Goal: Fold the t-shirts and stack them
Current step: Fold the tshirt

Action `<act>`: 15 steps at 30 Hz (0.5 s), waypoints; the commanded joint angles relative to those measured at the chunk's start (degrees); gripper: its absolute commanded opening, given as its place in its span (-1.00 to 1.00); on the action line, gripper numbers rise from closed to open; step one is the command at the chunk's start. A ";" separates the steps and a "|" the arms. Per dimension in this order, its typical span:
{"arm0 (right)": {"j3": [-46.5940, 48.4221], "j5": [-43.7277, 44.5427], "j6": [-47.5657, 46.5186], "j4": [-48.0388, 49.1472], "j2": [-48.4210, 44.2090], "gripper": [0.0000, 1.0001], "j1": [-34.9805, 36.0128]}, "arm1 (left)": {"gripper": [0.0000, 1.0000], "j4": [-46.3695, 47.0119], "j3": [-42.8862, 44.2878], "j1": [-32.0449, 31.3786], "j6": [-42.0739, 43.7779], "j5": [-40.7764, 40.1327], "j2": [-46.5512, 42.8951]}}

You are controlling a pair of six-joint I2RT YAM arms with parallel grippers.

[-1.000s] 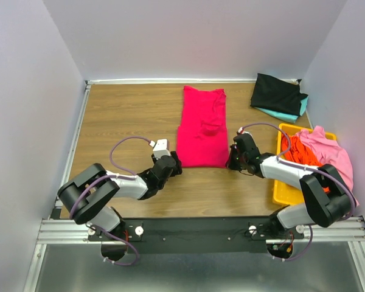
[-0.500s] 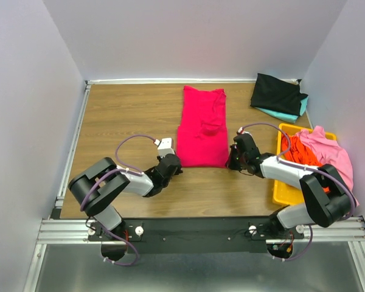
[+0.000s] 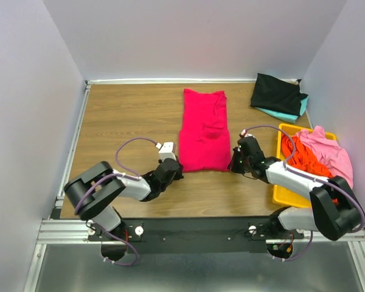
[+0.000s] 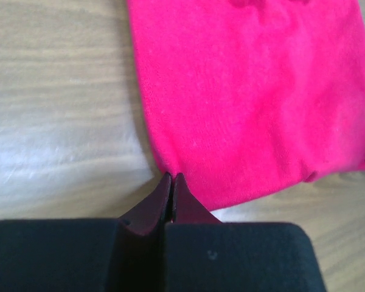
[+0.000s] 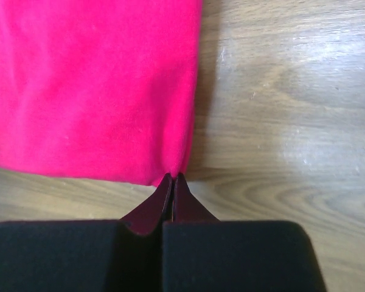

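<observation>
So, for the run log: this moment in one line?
left tool: shut, red t-shirt hem | right tool: shut, same hem

right jaws: pinched together on red t-shirt point(image 5: 91, 85) corner | under: wooden table point(image 5: 280, 121)

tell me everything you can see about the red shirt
The red shirt is plain crimson, soft-looking fabric, folded lengthwise into a long narrow strip. It lies flat mid-table, hem end nearest the arms, with a few wrinkles at its middle. The left gripper and right gripper, jaws shut, pinch its two near corners. Otherwise only the table touches it.
</observation>
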 commanded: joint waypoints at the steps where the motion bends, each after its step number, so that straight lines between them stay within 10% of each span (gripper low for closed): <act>1: -0.68 0.33 -0.77 -4.69 -4.55 -0.99 0.38 | -1.00 -6.31 -2.87 -0.72 1.07 2.52 -6.77; 15: 0.37 1.12 0.03 -13.49 -18.96 -0.99 0.56 | -1.00 -15.45 -4.98 -3.62 1.61 3.40 -25.58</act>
